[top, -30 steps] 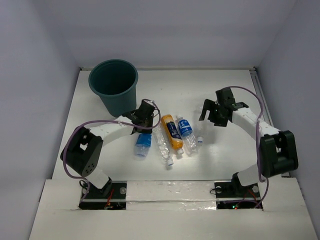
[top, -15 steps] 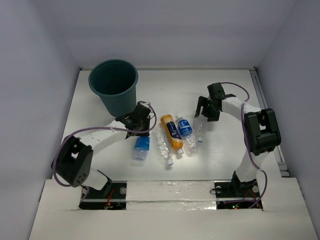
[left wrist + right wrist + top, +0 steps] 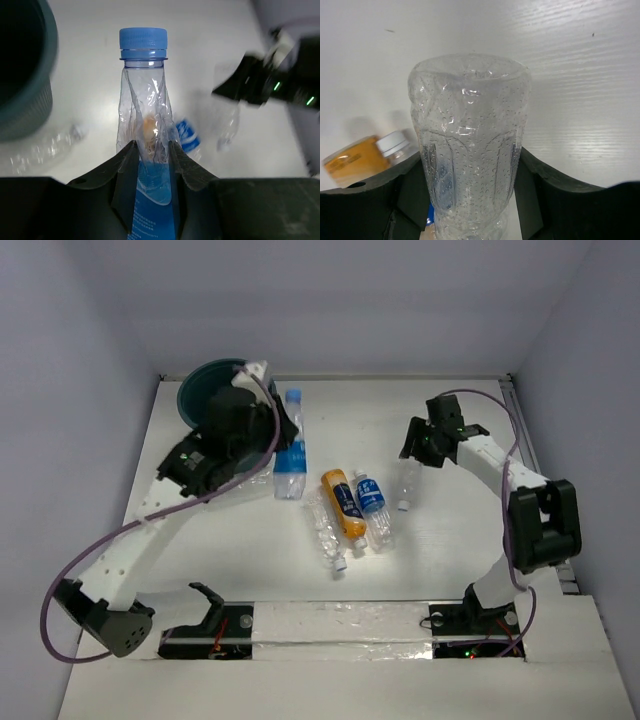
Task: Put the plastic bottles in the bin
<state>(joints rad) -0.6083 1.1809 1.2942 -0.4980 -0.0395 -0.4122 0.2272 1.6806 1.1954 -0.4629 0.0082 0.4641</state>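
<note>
My left gripper is shut on a clear crinkled bottle with a blue label and blue cap, held in the air just right of the dark teal bin. In the left wrist view the jaws pinch the bottle, with the bin at the left. My right gripper is shut on a clear bottle, which fills the right wrist view. An orange bottle, a blue-labelled bottle and a clear bottle lie mid-table.
Another clear bottle lies on the table next to the bin's base. The orange bottle's end and a white cap show to the left of my right gripper. White walls close off the table's far and side edges.
My left arm has lifted the blue-labelled bottle off the table and swung it up and back, beside the bin. My right gripper has shifted slightly and now holds the clear bottle.
</note>
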